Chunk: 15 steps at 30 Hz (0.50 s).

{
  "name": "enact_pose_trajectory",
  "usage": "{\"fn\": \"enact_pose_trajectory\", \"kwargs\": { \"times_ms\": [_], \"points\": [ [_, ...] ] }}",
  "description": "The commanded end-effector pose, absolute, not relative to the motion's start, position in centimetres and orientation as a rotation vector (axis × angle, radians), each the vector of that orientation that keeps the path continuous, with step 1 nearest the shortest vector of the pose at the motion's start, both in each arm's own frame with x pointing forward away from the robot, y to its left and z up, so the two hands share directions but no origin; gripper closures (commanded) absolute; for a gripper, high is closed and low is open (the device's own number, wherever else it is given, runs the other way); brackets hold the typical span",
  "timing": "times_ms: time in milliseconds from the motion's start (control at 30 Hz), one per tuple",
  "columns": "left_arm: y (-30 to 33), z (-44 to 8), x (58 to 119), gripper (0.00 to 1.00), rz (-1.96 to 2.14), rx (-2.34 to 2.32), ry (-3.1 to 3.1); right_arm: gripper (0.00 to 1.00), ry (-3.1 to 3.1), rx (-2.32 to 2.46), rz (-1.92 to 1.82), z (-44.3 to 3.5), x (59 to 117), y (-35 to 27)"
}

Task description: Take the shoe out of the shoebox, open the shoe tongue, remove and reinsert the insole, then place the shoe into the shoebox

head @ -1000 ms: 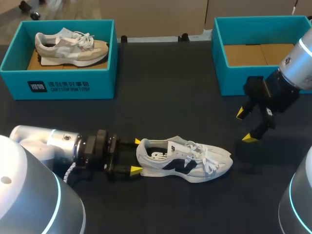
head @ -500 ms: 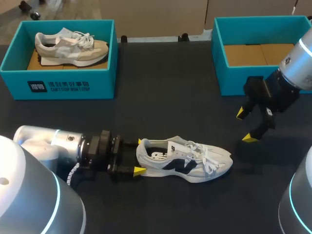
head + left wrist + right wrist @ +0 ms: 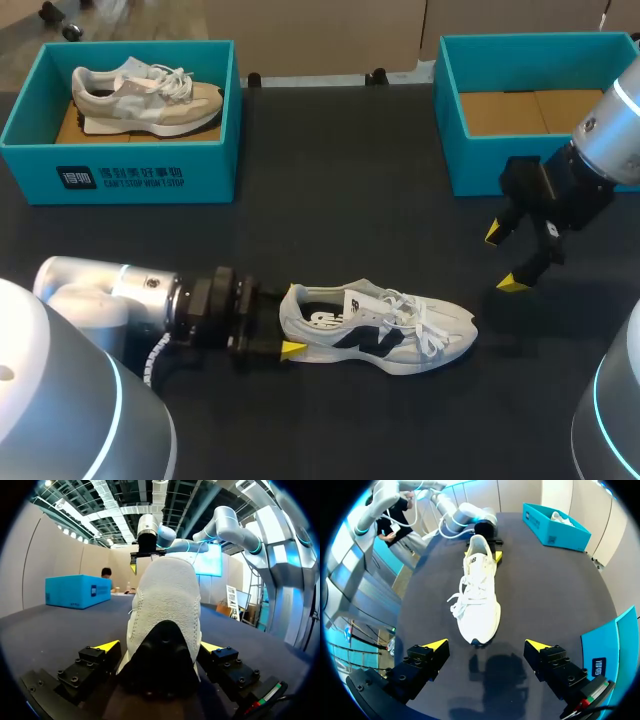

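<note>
White shoe [image 3: 162,600], heel between spread fingers of left claw [image 3: 159,646]

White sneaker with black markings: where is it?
Head view: the white sneaker lies front-centre on the dark table, heel between the left gripper's open fingers, toe toward the right gripper.

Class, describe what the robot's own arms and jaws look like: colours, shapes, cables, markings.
The left arm and right arm are rounded silver-grey tubes with glowing light-blue rings. Their wrists are black, bolted blocks, each with two jaws tipped bright yellow. A whitish cable loops under the left wrist.
</note>
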<state>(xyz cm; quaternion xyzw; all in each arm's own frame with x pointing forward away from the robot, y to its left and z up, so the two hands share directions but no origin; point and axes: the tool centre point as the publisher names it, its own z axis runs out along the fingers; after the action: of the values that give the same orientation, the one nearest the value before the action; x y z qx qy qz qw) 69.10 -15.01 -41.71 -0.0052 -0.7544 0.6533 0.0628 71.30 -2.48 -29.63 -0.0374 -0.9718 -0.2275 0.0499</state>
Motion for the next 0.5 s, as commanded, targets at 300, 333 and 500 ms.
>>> {"fn": "enact_pose_trajectory", "kwargs": {
  "times_ms": [300, 333, 500],
  "points": [
    [-15.47, -41.94, 69.44, 0.00, 1.975, -0.001, -2.303, 0.00, -2.962, -0.114, -0.690, -29.68, 71.20, -2.48],
    [-15.47, -41.93, 69.46, 0.00, 1.976, 0.000, -2.300, 0.00, -2.962, -0.114, -0.690, -29.68, 71.20, -2.48],
    [-15.43, -41.86, 69.19, 0.00, 1.970, -0.012, -2.289, 0.00, -2.962, -0.114, -0.690, -29.68, 71.20, -2.48]
  ]
}}
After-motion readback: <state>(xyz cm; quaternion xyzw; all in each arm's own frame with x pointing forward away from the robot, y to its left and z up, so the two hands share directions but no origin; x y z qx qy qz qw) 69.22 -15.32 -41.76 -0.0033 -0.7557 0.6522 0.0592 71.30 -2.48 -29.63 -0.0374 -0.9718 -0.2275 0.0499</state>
